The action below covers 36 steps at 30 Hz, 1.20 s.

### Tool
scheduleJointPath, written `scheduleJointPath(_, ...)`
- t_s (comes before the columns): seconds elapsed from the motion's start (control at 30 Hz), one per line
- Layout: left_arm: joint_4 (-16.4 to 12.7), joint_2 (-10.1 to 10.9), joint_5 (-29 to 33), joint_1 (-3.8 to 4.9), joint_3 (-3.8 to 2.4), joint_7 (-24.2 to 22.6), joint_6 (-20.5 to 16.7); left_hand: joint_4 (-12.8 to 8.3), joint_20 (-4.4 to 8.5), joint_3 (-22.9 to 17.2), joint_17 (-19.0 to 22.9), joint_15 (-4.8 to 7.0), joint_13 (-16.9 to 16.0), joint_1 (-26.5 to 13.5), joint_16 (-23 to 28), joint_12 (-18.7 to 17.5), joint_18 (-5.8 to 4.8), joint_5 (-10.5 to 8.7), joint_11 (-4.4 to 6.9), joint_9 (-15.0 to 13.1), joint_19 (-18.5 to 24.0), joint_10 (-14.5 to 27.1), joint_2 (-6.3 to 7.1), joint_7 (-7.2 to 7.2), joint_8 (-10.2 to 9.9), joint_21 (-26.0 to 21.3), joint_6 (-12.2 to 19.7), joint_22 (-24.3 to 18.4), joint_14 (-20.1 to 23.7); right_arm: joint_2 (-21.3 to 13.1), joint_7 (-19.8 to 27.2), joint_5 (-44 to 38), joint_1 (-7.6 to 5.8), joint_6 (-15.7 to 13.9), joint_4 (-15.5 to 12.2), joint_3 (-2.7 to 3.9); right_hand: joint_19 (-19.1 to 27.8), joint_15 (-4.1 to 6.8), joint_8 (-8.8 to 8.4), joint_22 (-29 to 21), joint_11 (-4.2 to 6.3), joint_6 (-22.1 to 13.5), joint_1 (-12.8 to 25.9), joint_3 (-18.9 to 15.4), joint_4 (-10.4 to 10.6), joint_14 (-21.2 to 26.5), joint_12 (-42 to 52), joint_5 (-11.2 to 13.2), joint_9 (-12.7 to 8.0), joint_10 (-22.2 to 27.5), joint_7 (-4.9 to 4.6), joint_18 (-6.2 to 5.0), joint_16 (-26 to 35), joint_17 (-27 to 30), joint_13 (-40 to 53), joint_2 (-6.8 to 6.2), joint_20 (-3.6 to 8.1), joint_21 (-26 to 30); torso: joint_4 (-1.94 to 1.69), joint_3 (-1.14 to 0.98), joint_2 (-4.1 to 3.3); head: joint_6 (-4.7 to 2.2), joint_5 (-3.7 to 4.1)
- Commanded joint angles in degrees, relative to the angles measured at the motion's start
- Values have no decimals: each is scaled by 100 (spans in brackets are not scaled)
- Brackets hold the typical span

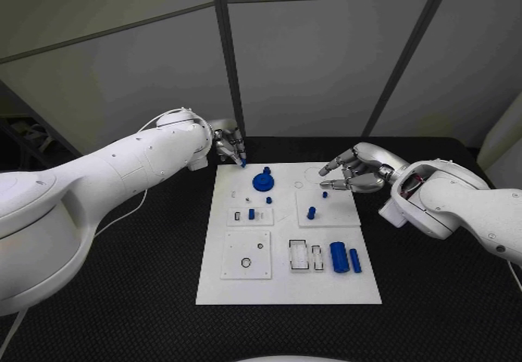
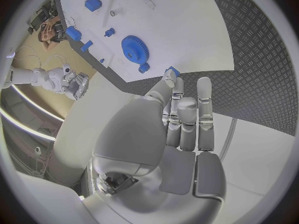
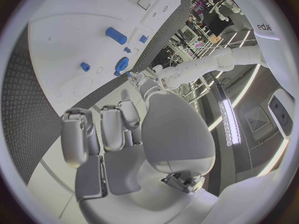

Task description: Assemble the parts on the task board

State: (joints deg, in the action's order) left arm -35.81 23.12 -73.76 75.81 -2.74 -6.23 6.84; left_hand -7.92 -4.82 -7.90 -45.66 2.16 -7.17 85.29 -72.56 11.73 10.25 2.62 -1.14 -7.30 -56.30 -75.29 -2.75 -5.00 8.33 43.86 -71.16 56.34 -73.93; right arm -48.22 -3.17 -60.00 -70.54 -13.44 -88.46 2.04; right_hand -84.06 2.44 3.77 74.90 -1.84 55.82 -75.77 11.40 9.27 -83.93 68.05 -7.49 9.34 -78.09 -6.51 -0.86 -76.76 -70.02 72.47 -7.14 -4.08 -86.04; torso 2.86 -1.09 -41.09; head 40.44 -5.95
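Left hand: the silver many-fingered left hand (image 1: 229, 145) hangs over the far left corner of the board, pinching a small blue plastic peg (image 1: 244, 164) at its fingertips; the wrist view shows that blue tip (image 2: 172, 71) between thumb and finger.
Task board: the flat white rectangular plate (image 1: 272, 290) lies on the black mesh table (image 1: 109, 302), stretching from just under the left hand toward the robot.
Gear: a large blue toothed plastic gear (image 1: 263, 181) sits on the board just beside and slightly nearer than the left hand's fingertips.
Small pegs: a short blue upright peg (image 1: 251, 214) stands in a small white block nearer the robot; another blue peg (image 1: 310, 213) stands on a white square tile, below the right hand.
Cylinders: two blue cylinders (image 1: 345, 257) lie side by side well apart from both hands, at the board's near right.
Right hand: the silver right hand (image 1: 354, 172) hovers at the board's far right edge, fingers loosely curled and apart, holding nothing.
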Motion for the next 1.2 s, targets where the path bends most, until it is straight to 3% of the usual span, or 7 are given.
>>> scheduleJointPath(0.03,-144,75,127,18,-1,-16,-14,-29,46,-8,-17,4,-41,-81,-44,29,22,24,-1,-225,-6,-41,-4,-9,25,33,-56,9,-48,-11,29,-10,-12,-22,-10,3,-291,11,20,1027,6,44,12,-11,32,-173,22,-21,8,-8,-8,-44,23,-1,3,43,25,24,-20,9,12,1,3)
scheduleJointPath(0.33,-645,393,230,19,2,32,-102,-44,58,-36,-23,12,-91,-116,-59,52,19,26,6,-266,-20,-71,-23,3,22,37,-62,20,-64,-36,27,-10,-12,-21,-16,3,-290,12,21,1026,6,47,12,-11,33,-172,22,-20,10,-8,-7,-44,25,2,3,44,25,26,-36,13,20,5,1)
scheduleJointPath(0.63,-1369,980,573,18,5,54,-365,-49,64,-52,-31,17,-120,-140,-70,60,18,27,9,-292,-29,-78,-34,6,16,39,-56,26,-76,-67,25,-10,-12,-23,-16,2,-290,12,21,1026,6,47,12,-11,33,-172,22,-20,10,-8,-7,-44,25,2,3,44,25,26,-57,17,26,6,0)
scheduleJointPath(0.83,-1915,1388,814,2,10,13,-598,-51,65,-56,-29,18,-129,-149,-71,62,18,27,10,-300,-33,-79,-36,8,15,40,-55,27,-78,-64,27,-10,-11,-21,-6,2,-294,12,22,1031,7,53,14,-12,36,-173,25,-17,12,-10,-7,-43,24,-1,5,43,25,21,-104,26,49,16,14)
scheduleJointPath(1.0,-2352,1706,925,-76,18,-82,-880,-56,68,-64,-2,21,-150,-169,-64,68,17,27,14,-321,-40,-84,-34,14,15,40,-57,31,-75,-66,29,-10,-11,-20,4,2,-294,12,22,1031,7,53,14,-12,36,-173,25,-17,12,-10,-7,-43,24,-1,5,43,25,21,-127,28,68,24,12)
scheduleJointPath(1.2,-2753,1997,1056,-286,24,-381,-1393,-67,73,-73,-39,27,-174,-187,-84,75,17,27,21,-346,-51,-93,-24,21,17,41,-65,35,-99,-62,30,-10,-10,-18,21,1,-294,12,22,1031,7,53,14,-12,36,-173,25,-17,12,-10,-7,-43,24,-1,5,43,25,21,-161,37,93,58,20)
